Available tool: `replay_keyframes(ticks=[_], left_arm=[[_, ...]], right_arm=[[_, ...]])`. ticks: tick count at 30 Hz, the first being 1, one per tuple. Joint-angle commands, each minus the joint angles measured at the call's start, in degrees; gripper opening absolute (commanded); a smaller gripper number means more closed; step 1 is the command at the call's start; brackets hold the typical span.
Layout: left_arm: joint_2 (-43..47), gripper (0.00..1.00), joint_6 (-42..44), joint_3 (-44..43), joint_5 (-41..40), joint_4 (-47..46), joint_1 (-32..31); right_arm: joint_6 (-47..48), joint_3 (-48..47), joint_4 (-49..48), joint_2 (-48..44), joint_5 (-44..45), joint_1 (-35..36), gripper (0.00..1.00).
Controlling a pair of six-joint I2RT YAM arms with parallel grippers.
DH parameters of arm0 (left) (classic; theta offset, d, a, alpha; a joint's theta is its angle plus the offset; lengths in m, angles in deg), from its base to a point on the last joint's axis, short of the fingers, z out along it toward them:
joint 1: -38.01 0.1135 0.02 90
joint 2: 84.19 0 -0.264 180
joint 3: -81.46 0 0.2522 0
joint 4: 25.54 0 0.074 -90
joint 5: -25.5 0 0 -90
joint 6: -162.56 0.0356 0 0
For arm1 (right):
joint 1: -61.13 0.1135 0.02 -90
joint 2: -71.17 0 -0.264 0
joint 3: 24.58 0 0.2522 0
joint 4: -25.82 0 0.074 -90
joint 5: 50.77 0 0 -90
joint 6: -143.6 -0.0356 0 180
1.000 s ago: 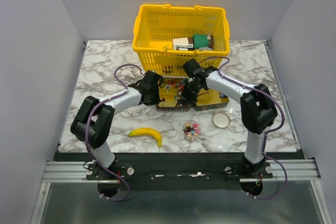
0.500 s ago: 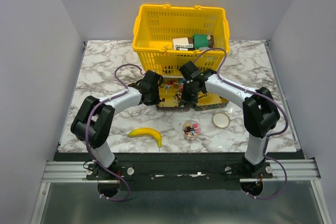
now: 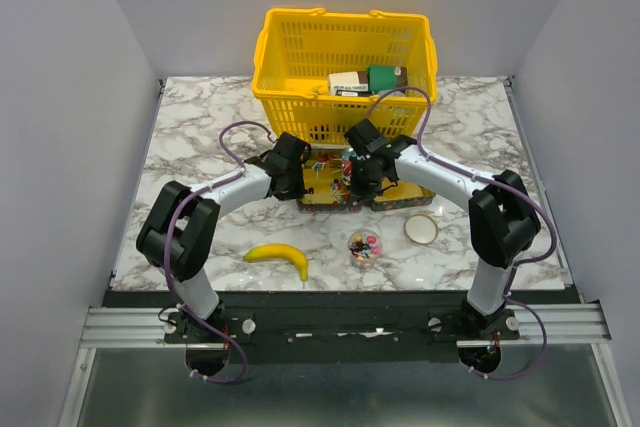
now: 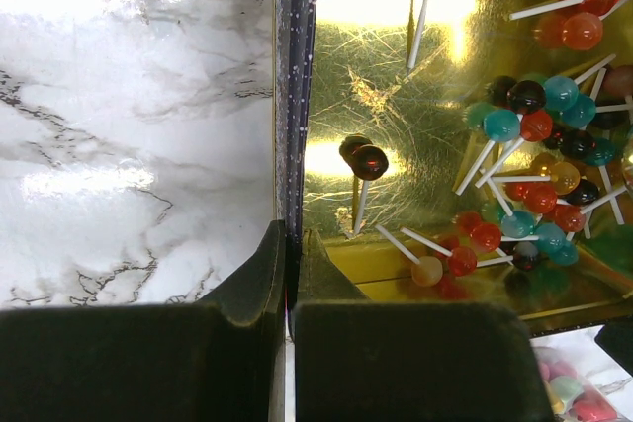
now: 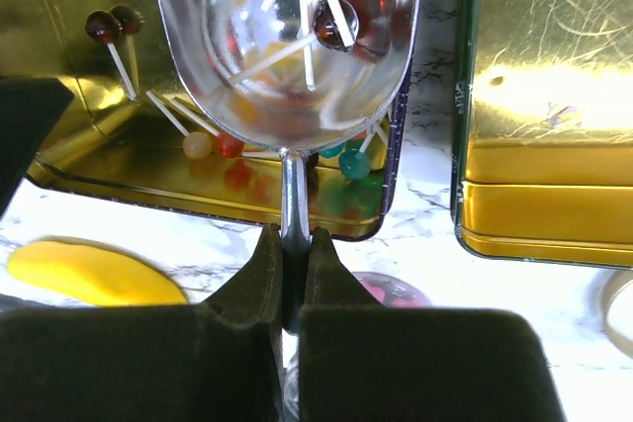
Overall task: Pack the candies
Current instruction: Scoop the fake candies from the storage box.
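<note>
Candies [image 3: 322, 163] on white sticks lie in an open gold tin [image 3: 322, 203] at the centre of the overhead frame, just below the yellow basket [image 3: 345, 57]. The left end effector [image 3: 300, 185] meets the tin's left edge and the right end effector [image 3: 357, 187] sits over its right part. Lower in the frame, a banana [image 3: 280, 257] and a small clear cup [image 3: 365, 247] of coloured sweets rest on the marble bench [image 3: 200, 127]

From the left wrist, the left end effector [image 4: 290, 244] is pinched together on the tin [image 4: 295, 96] wall, candies [image 4: 534, 175] heaped at right

From the right wrist, the right end effector [image 5: 292, 244] is clamped on the thin handle of a shiny metal scoop [image 5: 297, 86]. The scoop carries several candies [image 5: 341, 17] above the tin [image 5: 198, 190], and another gold tin half [image 5: 549, 96] lies just beside it at right
</note>
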Motion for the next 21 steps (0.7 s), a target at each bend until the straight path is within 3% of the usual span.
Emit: replay_keyframes(ticks=[1,12,21], left_arm=[[-0.64,0.00,-0.90,-1.56,-1.30,2.29,0.91],[-0.81,0.09,-0.90,-2.00,-1.56,2.73,0.91],[-0.29,0.38,-0.64,-2.17,-2.18,3.17,0.91]], right_arm=[[7.31,8.34,1.47,7.59,20.77,-1.00,0.00],[10.04,10.89,-0.12,3.63,23.76,2.69,0.00],[9.52,11.24,3.92,-2.78,24.29,4.62,0.01]])
